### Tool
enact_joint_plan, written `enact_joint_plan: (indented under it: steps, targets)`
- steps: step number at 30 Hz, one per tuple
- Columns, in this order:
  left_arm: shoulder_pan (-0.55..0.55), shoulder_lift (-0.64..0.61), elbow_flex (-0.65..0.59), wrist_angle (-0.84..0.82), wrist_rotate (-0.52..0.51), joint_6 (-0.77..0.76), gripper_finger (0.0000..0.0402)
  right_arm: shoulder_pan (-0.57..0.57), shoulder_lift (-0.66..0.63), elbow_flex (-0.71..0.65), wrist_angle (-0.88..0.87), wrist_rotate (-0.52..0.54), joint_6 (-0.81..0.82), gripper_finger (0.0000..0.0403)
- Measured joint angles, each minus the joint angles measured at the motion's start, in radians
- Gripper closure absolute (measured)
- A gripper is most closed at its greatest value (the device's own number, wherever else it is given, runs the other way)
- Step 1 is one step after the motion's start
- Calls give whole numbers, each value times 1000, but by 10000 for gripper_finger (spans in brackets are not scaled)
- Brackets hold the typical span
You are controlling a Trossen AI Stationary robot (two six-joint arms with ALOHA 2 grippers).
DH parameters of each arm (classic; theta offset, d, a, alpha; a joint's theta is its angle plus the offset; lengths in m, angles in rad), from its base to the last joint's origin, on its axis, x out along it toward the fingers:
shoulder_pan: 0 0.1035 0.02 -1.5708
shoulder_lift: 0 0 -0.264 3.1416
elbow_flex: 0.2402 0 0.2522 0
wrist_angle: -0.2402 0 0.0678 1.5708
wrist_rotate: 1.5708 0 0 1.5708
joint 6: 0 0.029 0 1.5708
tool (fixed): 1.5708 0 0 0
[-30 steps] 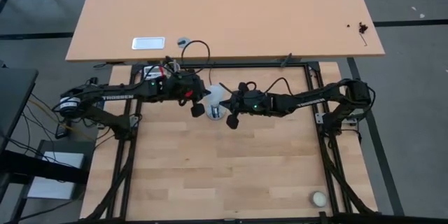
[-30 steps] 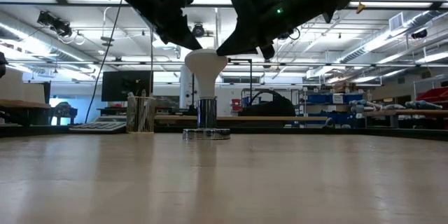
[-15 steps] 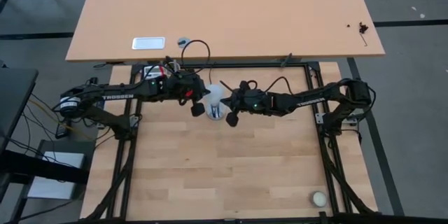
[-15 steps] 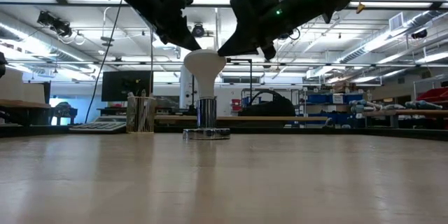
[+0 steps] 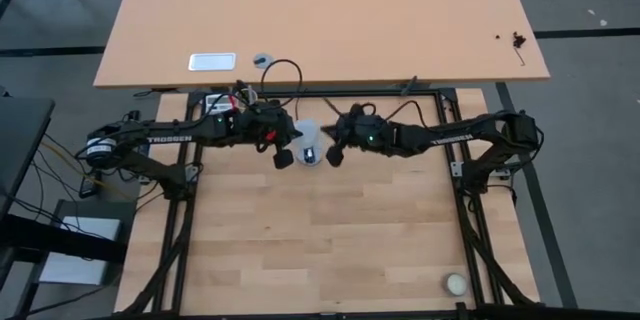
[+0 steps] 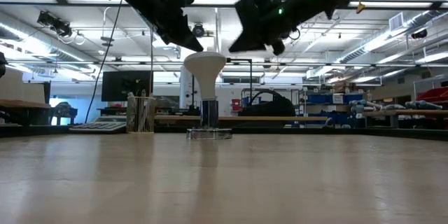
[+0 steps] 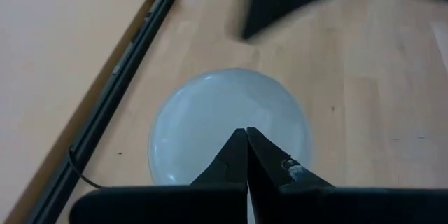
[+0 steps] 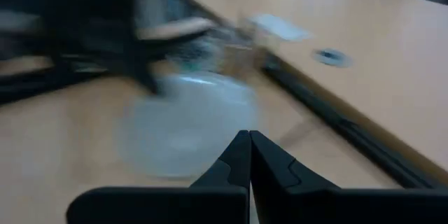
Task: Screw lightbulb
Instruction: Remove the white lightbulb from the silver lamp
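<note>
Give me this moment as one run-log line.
lightbulb: upright in socket disc | left tool: shut, at bulb | right tool: shut, beside bulb, not gripping

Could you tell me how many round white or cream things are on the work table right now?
2: the lightbulb stands upright in its socket at the table's far middle, between the two grippers; a small cream ball lies at the near right corner. Nothing else seems hidden.

White frosted lightbulb (image 6: 204, 66) — upright, globe on top, grey base down — near table's far edge
</note>
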Motion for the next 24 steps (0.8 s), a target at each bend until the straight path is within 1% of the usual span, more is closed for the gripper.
enact_joint_plan:
  steps: [2,4,7,12,17,21,24]
  targets:
    - [0,0,-2,14,0,0,402,27,-11,1,0,-68,-13,391]
    - [0,1,-4,39,-1,0,402,49,-11,0,9,-93,-19,391]
    - [0,1,-3,60,-1,0,402,67,-8,0,15,-93,-21,391]
    - [3,0,42,75,-5,0,402,66,-5,0,18,-93,-24,391]
    - [41,3,65,79,-35,0,402,58,-5,0,30,-125,-24,391]
    - [82,33,66,35,-8,-2,402,55,-4,0,27,-133,-40,391]
    - [93,58,66,8,7,-3,402,53,-4,0,14,-133,-42,391]
